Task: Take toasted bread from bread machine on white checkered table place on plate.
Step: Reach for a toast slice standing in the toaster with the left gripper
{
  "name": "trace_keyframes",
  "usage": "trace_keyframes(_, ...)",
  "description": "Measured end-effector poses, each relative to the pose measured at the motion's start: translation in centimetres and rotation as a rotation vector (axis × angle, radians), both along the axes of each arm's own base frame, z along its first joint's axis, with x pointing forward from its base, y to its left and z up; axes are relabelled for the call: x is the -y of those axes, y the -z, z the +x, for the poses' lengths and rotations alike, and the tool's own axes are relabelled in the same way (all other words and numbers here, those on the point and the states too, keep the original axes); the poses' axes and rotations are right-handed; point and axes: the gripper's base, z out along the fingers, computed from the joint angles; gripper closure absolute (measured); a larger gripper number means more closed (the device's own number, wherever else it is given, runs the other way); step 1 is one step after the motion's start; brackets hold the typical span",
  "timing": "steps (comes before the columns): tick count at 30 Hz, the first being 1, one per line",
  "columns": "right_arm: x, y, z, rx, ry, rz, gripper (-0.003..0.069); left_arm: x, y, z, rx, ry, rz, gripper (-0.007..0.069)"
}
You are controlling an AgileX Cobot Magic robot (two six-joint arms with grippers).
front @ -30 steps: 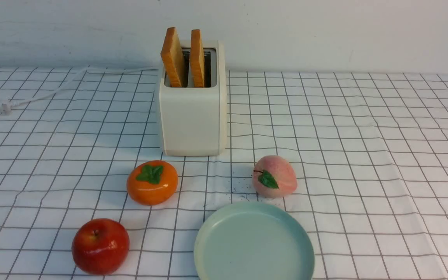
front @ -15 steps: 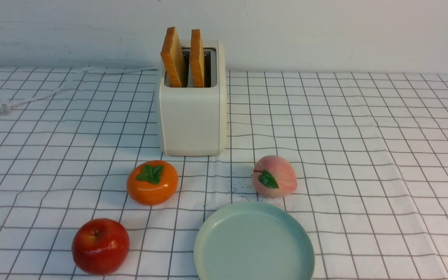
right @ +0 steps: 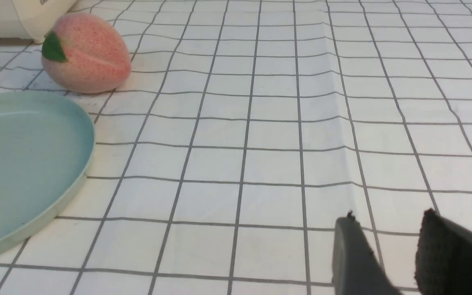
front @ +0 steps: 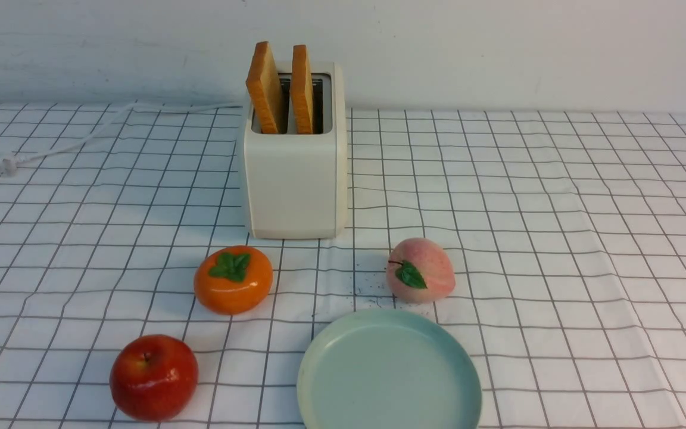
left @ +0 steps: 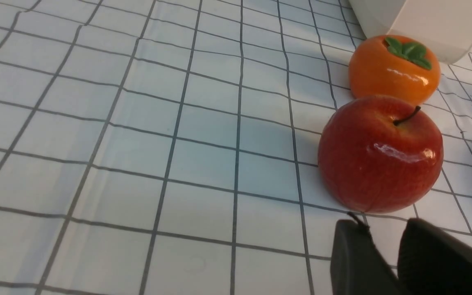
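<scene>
Two slices of toasted bread (front: 265, 86) (front: 302, 89) stand upright in the slots of the cream bread machine (front: 295, 173) at the back middle of the white checkered table (front: 557, 208). The mint-green plate (front: 387, 372) lies bare at the front edge. Neither arm shows in the front view. In the left wrist view my left gripper (left: 383, 229) hovers low, just short of a red apple (left: 381, 153), its jaws a little apart with only cloth between them. My right gripper (right: 387, 223) is open over bare cloth, well to the side of the plate (right: 23, 164).
An orange persimmon (front: 233, 279) and a pink peach (front: 420, 270) sit between toaster and plate. The red apple (front: 153, 376) is at the front left. The toaster's white cord and plug (front: 3, 164) trail off to the far left.
</scene>
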Motion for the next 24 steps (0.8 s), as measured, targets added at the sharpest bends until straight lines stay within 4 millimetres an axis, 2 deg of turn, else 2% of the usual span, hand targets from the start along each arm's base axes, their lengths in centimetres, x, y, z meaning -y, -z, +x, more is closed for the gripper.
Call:
trace_keyframes(19, 0.0, 0.0, 0.0, 0.000, 0.000, 0.000, 0.0419, 0.1, -0.4, 0.1, 0.043, -0.002, -0.028, 0.0441)
trace_keyframes(24, 0.0, 0.0, 0.0, 0.000, 0.000, 0.000, 0.0419, 0.3, -1.7, 0.3, 0.163, -0.017, -0.206, 0.0441)
